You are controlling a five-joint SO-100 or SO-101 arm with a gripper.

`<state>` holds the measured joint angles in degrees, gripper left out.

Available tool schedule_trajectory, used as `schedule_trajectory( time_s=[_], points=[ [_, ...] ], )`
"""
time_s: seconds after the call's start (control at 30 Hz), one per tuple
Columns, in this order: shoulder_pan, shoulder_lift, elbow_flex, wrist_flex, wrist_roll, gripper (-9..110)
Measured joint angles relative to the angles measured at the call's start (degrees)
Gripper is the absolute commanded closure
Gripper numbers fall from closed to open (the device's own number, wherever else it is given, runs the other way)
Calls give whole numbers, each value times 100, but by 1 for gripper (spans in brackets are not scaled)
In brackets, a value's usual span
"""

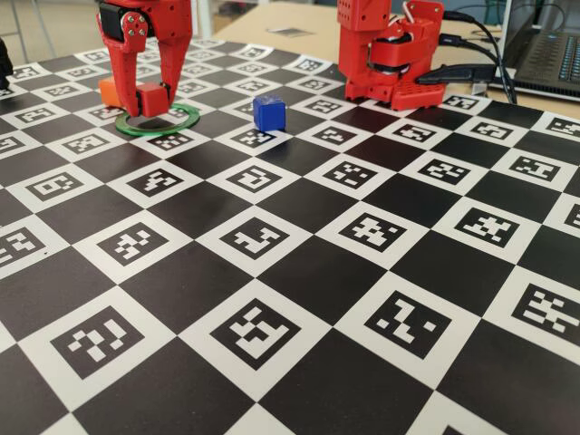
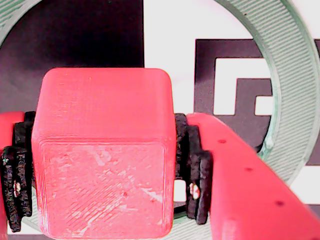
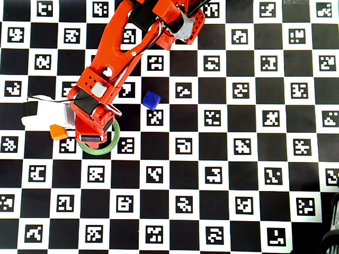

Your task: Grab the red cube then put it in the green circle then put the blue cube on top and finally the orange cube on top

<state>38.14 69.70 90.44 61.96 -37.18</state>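
claw point(image 1: 152, 98) gripping red cube point(image 1: 151, 98) over green circle point(image 1: 181, 121), orange cube point(image 1: 108, 90) beside (blue cube point(image 1: 269, 112) apart)

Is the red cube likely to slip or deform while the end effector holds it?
Probably neither. The red cube looks like rigid printed plastic: its edges stay square between the end effector pads. Its faces show fine ridged layers, and the black pads look toothed, so slipping seems unlikely. Once set down on a flat face, it should sit without rolling.
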Motion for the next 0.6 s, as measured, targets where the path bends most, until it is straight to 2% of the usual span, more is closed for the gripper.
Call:
schedule_trajectory(
  time_s=[0.6],
  points=[
    [0,-202,0,44,0,96]
  ],
)
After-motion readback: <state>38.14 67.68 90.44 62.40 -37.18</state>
